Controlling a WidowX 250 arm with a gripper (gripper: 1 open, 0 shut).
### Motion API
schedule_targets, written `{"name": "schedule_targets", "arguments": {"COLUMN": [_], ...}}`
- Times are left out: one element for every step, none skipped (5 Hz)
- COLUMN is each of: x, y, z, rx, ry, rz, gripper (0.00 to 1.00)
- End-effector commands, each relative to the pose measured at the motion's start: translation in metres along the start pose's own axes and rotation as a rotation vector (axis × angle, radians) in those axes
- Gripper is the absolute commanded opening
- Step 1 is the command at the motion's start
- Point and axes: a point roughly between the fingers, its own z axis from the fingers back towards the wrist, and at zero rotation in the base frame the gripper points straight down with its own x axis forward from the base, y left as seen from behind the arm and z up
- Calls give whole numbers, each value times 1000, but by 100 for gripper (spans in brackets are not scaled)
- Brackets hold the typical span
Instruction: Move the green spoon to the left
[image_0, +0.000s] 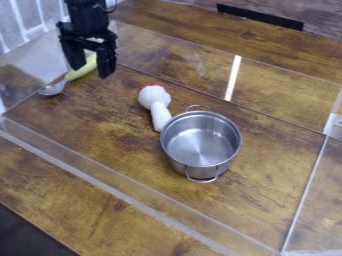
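Observation:
The green spoon (82, 70) lies at the far left of the wooden table, its pale yellow-green handle showing between the gripper's fingers and its silver bowl (52, 89) pointing toward the near left. My black gripper (86, 66) hangs straight down over the handle, open, one finger on each side of it. The fingers hide part of the handle. Whether the fingertips touch the spoon or the table I cannot tell.
A white utensil with a reddish round end (155, 103) lies mid-table. A steel pot (202, 141) stands right of it. Clear plastic walls (127, 200) fence the table's front and sides. A grey reflection shows in the plastic at the left edge.

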Motion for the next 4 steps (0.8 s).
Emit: {"name": "schedule_targets", "arguments": {"x": [11, 14, 16, 21], "y": [15, 19, 21, 24], "z": [20, 18, 15, 13], "rx": [18, 12, 7, -3], "ry": [-70, -72, -74, -79], "rz": [15, 20, 24, 26], "gripper": [100, 100, 100, 100]}}
